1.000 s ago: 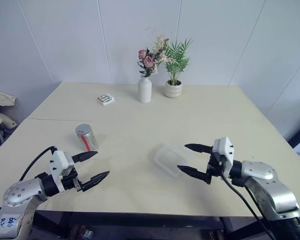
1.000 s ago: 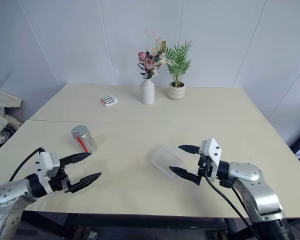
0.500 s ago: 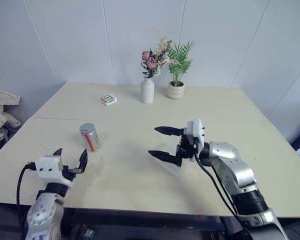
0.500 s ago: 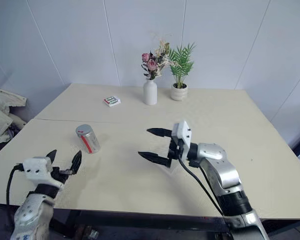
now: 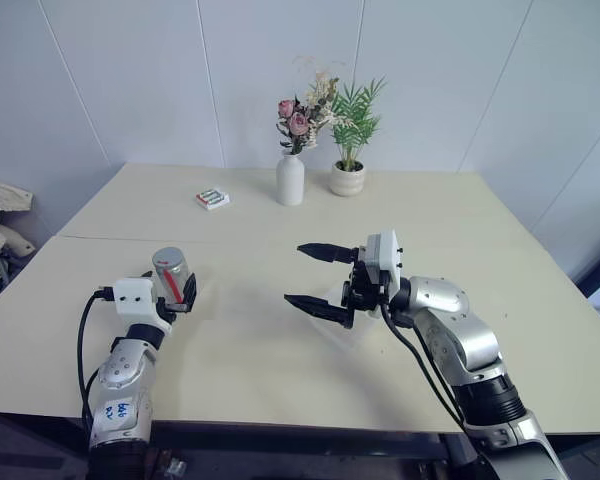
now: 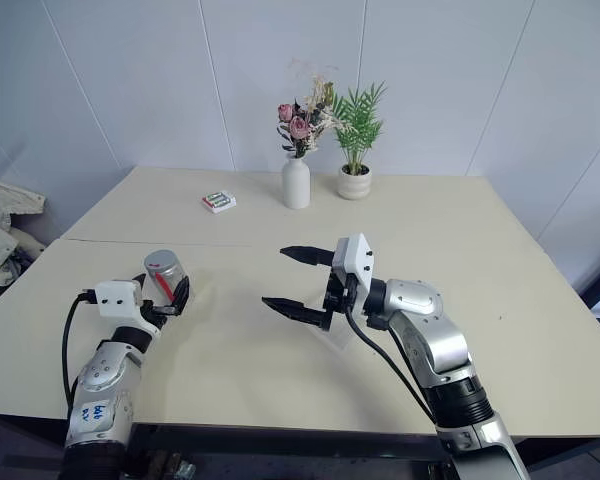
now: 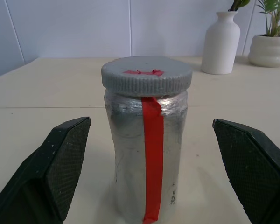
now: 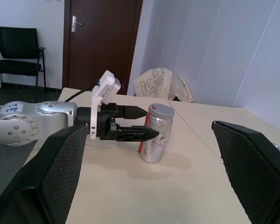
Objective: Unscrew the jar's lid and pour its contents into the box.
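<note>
The jar (image 5: 172, 275) stands upright, lid (image 7: 146, 74) on, at the table's (image 5: 280, 230) left-centre. The left pincer (image 7: 149, 175) straddles it, spread wide, not gripping. The right pincer (image 5: 316, 277) hovers mid-frame, wide open, empty.

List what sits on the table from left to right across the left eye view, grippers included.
left gripper → jar → green-and-white pack → white vase → right gripper → potted plant
</note>
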You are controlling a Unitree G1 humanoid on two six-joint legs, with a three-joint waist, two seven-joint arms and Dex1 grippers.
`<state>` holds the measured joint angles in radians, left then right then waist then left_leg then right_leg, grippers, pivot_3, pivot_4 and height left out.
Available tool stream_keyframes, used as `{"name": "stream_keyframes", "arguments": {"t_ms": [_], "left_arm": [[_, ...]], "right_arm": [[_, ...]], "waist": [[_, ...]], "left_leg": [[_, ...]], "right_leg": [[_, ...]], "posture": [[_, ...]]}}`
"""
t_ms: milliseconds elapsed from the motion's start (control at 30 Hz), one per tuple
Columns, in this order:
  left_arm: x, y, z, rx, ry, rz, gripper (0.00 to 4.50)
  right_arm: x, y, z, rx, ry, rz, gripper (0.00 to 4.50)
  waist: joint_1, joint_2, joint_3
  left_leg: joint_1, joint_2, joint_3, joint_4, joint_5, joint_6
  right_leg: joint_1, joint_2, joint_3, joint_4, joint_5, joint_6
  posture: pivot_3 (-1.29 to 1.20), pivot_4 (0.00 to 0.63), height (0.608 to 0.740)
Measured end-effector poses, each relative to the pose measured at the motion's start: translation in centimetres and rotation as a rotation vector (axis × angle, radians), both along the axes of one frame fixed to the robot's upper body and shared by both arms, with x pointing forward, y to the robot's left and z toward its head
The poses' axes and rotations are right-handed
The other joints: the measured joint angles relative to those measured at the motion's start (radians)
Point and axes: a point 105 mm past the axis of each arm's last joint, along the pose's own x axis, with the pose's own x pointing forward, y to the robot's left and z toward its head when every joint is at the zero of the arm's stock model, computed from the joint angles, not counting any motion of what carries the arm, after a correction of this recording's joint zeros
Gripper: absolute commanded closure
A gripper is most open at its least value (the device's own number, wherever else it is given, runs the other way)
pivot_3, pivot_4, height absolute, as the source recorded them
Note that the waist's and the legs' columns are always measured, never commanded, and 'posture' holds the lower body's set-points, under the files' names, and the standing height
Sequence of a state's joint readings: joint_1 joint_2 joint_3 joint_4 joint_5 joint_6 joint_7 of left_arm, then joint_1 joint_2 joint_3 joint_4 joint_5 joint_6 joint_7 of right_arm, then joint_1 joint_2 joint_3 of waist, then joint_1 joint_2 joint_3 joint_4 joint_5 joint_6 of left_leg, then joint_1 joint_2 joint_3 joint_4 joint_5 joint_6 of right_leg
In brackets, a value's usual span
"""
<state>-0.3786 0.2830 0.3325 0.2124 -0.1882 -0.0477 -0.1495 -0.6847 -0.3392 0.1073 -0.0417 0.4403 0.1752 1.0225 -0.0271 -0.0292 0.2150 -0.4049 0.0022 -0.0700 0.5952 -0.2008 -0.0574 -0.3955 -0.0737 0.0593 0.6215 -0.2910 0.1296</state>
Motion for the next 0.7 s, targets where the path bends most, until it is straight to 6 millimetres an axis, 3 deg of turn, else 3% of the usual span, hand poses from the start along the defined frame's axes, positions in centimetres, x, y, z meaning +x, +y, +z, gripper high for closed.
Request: {"name": "stream_keyframes", "arguments": {"t_ms": [433, 700], "left_arm": [[1.7, 0.0, -0.2, -0.005, 0.010, 0.038, 0.02], [1.8, 0.0, -0.7, -0.012, 0.027, 0.040, 2.46]], "right_arm": [[0.1, -0.3, -0.6, 0.005, 0.017, -0.029, 0.00], [0.1, -0.4, -0.8, 0.004, 0.020, -0.044, 0.00]], "waist": [[0.000, 0.000, 0.000], [0.000, 0.000, 0.000]], "left_leg": [[0.000, 0.000, 0.000, 0.000, 0.000, 0.000], [0.000, 0.000, 0.000, 0.000, 0.000, 0.000]], "right_leg": [[0.000, 0.000, 0.000, 0.000, 0.000, 0.000], [0.000, 0.000, 0.000, 0.000, 0.000, 0.000]], "posture": [[0.00, 0.150, 0.740], [0.00, 0.150, 0.740]]}}
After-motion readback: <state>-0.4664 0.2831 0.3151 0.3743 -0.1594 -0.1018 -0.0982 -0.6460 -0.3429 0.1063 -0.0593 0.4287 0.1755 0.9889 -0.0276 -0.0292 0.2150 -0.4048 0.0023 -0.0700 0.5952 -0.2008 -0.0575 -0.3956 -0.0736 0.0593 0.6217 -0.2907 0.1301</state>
